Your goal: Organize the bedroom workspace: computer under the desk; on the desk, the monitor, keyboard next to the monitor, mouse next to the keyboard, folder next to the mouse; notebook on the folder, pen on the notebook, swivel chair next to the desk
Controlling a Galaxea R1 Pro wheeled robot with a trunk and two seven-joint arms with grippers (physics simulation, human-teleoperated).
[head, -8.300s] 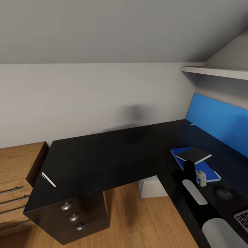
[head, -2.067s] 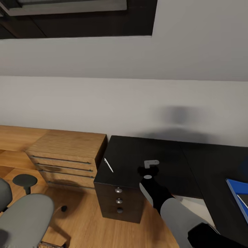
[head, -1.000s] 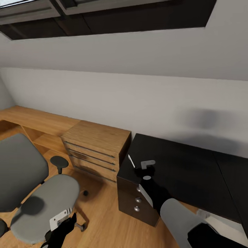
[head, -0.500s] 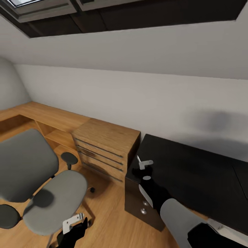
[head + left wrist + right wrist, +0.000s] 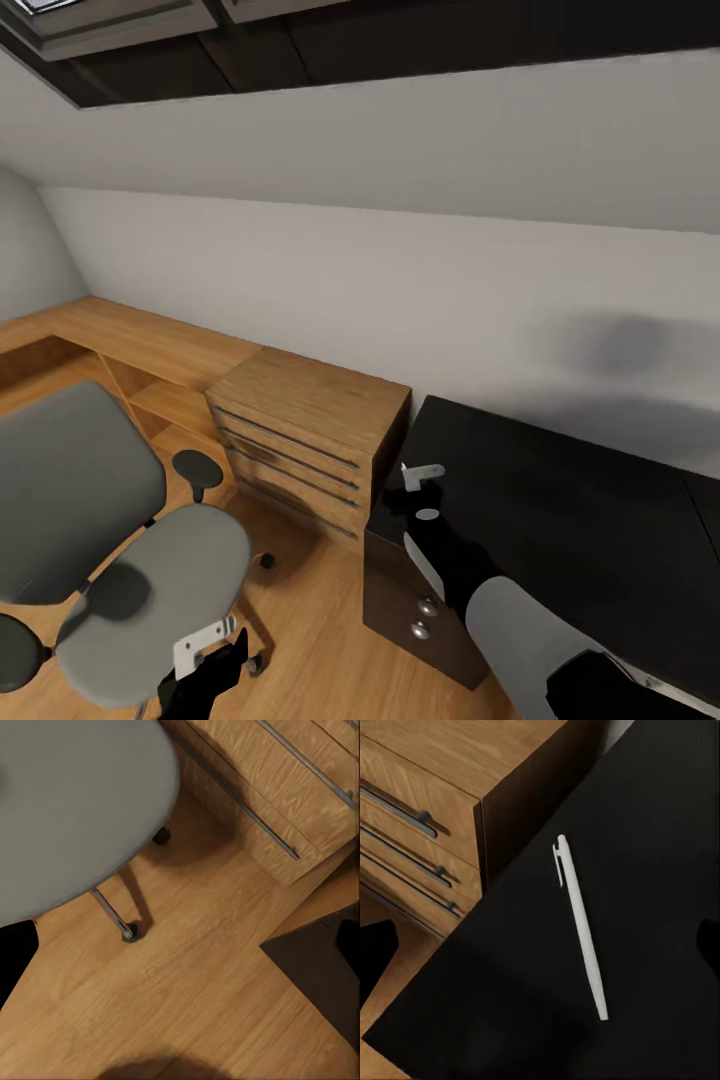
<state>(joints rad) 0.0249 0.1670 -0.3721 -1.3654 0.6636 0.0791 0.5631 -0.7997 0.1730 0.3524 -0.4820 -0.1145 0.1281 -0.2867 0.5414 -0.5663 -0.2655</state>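
Right gripper (image 5: 412, 480) hovers over the desk (image 5: 560, 500) end nearest the wooden drawer cabinet (image 5: 300, 430); jaws apart, nothing held. Pen (image 5: 580, 924) lies flat on the black top below it, near the cabinet-side edge. Left gripper (image 5: 205, 650) low by the swivel chair (image 5: 150, 560), jaw state unclear

Even, soft light, sharp renders; a blurry grey shadow smudges the wall (image 5: 610, 345) above the desk (image 5: 560, 500).
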